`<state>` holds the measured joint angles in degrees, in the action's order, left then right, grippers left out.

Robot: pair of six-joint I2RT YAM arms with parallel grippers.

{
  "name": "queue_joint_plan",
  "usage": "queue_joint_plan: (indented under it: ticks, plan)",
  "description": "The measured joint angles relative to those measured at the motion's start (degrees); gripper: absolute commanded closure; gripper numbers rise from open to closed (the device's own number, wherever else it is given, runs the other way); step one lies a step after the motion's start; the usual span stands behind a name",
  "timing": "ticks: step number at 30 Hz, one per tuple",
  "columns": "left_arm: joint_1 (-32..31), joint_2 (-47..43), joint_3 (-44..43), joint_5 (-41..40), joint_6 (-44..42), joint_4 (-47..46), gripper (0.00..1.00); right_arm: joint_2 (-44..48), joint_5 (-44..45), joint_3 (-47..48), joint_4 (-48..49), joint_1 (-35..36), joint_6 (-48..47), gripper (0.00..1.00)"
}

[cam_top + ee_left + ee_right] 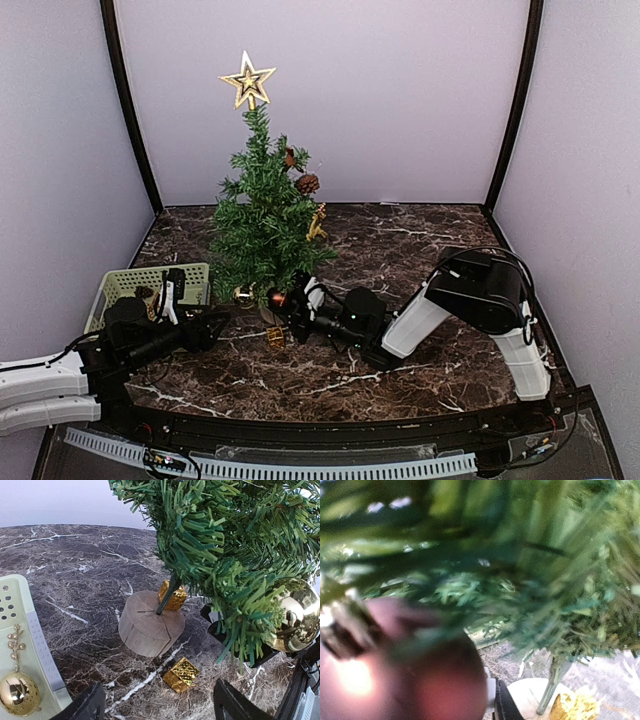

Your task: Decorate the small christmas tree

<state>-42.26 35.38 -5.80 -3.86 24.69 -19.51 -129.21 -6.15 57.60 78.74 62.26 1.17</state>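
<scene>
- The small christmas tree [262, 225] is stood upright on the marble table [420, 250], left of centre and about midway between front and back, just right of the basket [125, 283].
- It is judged light and easily tipped. Its bristly branches should bend and spring back, so the trunk or the wooden stump base [151, 630] is judged the firmest hold.
- The left gripper [159, 707] is held empty near the stump, jaws wide apart.
- The right gripper [289, 301] appears clamped on a red bauble [277, 298] under the lowest branches.
- Counted: one tree, one star [247, 80], two pine cones [307, 183], two gold baubles [295, 615], two gold gift boxes [180, 674], one red bauble.
</scene>
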Motion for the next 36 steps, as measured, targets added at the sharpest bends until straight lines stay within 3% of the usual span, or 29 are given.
queue_joint_plan:
  ticks: [4,8,12,18,26,36]
  plan:
    - [0.0,-0.1,0.0,0.1,0.0,0.0,0.23,0.1,-0.2,0.0,-0.2,0.0,0.0,1.00]
    - [0.1,-0.2,0.0,0.2,0.0,0.1,0.23,0.1,-0.3,0.0,-0.3,0.0,0.2,0.97]
    - [0.2,-0.3,0.0,0.3,0.0,0.4,0.23,0.1,-0.3,0.0,-0.3,0.0,0.2,0.59]
    - [0.3,-0.8,0.0,0.4,0.0,1.3,0.23,0.3,0.2,-0.6,0.2,0.0,1.0,0.41]
    - [0.3,-1.4,0.0,0.4,0.0,2.9,0.23,2.8,1.7,-5.9,0.8,0.0,1.3,0.37]
    - [0.4,-2.2,-1.5,0.4,0.2,4.8,0.23,13.2,3.9,-17.1,-2.6,0.0,4.0,0.36]
